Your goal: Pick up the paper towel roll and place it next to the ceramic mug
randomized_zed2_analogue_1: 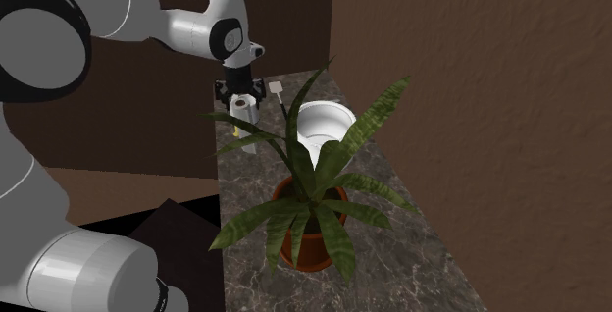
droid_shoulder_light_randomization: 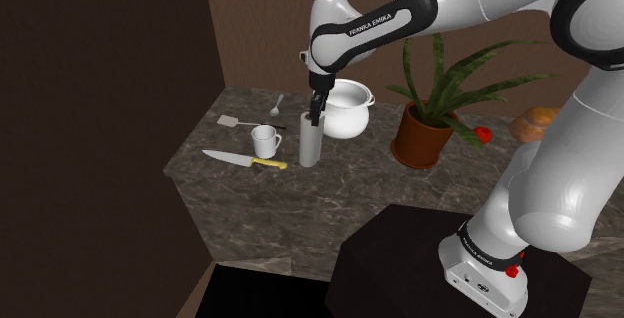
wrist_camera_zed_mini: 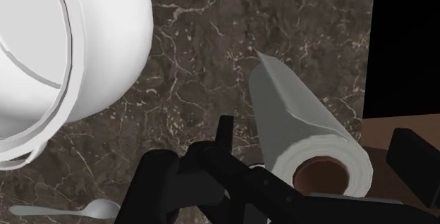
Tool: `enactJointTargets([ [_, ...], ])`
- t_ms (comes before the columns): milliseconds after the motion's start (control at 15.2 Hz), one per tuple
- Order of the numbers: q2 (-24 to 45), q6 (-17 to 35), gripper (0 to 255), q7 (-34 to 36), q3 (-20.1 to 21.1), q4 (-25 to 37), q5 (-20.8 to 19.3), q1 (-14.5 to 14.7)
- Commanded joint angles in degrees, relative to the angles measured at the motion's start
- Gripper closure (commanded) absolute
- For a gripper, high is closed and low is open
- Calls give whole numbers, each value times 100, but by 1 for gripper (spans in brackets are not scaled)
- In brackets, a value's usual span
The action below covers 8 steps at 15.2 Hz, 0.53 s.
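Observation:
The white paper towel roll [droid_shoulder_light_randomization: 310, 144] stands upright on the dark marble counter [droid_shoulder_light_randomization: 330, 201], just to the right of the white mug [droid_shoulder_light_randomization: 265, 142] in the shoulder view. My black gripper [droid_shoulder_light_randomization: 316, 116] hangs straight down over the roll's top. In the wrist view the roll [wrist_camera_zed_mini: 303, 124] with its brown core sits between the fingers [wrist_camera_zed_mini: 416, 156], which stand apart from it on both sides, so the gripper [wrist_camera_zed_mini: 321, 141] is open and not holding it. In the second exterior view the gripper [randomized_zed2_analogue_1: 240, 97] is over the roll [randomized_zed2_analogue_1: 242, 114].
A white pot [droid_shoulder_light_randomization: 345, 106] stands close behind the roll. A yellow-handled knife [droid_shoulder_light_randomization: 245, 158], a spatula [droid_shoulder_light_randomization: 228, 122] and a spoon [droid_shoulder_light_randomization: 277, 103] lie around the mug. A potted plant [droid_shoulder_light_randomization: 430, 116], a red fruit [droid_shoulder_light_randomization: 483, 134] and bread [droid_shoulder_light_randomization: 540, 121] are on the shoulder view's right.

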Motion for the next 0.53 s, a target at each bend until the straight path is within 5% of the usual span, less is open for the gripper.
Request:
enactJointTargets([
  [0, -176, -329, 0, 23, -9, 151, -38, -3],
  [462, -229, -475, 0, 31, -12, 245, -50, -5],
])
